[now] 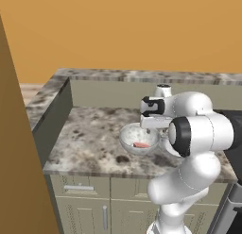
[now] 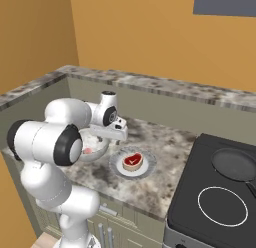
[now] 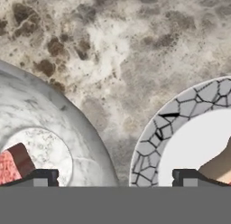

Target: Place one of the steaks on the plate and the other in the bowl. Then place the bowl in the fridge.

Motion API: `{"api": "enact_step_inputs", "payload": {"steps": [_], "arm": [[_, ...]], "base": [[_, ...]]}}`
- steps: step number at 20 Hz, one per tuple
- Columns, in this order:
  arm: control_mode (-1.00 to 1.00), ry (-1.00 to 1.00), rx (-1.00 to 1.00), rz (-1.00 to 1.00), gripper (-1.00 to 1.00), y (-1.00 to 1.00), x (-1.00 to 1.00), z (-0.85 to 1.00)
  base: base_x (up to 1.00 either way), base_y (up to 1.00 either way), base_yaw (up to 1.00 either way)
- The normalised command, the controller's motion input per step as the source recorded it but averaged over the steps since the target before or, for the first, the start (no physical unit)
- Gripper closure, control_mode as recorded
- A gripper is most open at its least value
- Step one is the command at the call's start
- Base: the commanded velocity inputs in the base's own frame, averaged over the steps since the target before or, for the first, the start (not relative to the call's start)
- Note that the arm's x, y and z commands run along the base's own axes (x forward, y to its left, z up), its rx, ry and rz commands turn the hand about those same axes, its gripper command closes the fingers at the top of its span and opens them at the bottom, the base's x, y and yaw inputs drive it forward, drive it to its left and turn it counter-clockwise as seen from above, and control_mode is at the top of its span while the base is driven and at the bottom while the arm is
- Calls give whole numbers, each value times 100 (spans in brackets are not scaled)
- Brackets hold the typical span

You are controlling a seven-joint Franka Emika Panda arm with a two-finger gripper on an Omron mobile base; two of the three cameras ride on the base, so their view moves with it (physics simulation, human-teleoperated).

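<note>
We find the pale pink steak [image 1: 141, 145] lying inside the bowl [image 1: 130, 137], low on its floor; in the hand view its end shows at about eight o'clock, again within the bowl's pale centre. The round red steak [image 2: 132, 161], with its white mark and tan edge, sits at the middle of the plate [image 2: 147, 169]. In the right base view the plate lies just beside the bowl, at the bowl's three o'clock, and in the hand view a narrow strip of bare worktop [image 3: 117, 60] separates the two rims, so we record them as close but apart. Both stand on the mottled stone worktop near its front edge.

We note the gripper [image 3: 115, 178] hanging above that strip between bowl and plate. Its fingers [image 3: 43, 177] are spread wide, one tip over the bowl's side and the other over the plate's side, and nothing is pinched between them.

Further out in the right base view, the black stove [image 2: 215, 202] adjoins the worktop at three o'clock of the plate, with a black frying pan [image 2: 235, 164] on its rear burner. Pale cabinet doors [image 1: 85, 207] run below the worktop, and an orange wall [image 1: 132, 30] stands behind it.
</note>
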Motion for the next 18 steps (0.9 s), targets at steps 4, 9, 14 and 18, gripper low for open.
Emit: {"api": "enact_step_inputs", "payload": {"steps": [4, 9, 14, 18], "arm": [[-100, 1, 0, 0, -100, 7, 2, -21], [-100, 1, 0, 0, -100, 0, 2, -29], [-100, 0, 0, 0, 100, 5, 0, 0], [-100, -4, 1, 0, 100, 3, 0, -2]], "base": [[0, 0, 0], [0, 0, 0], [0, 0, 0], [0, 0, 0]]}}
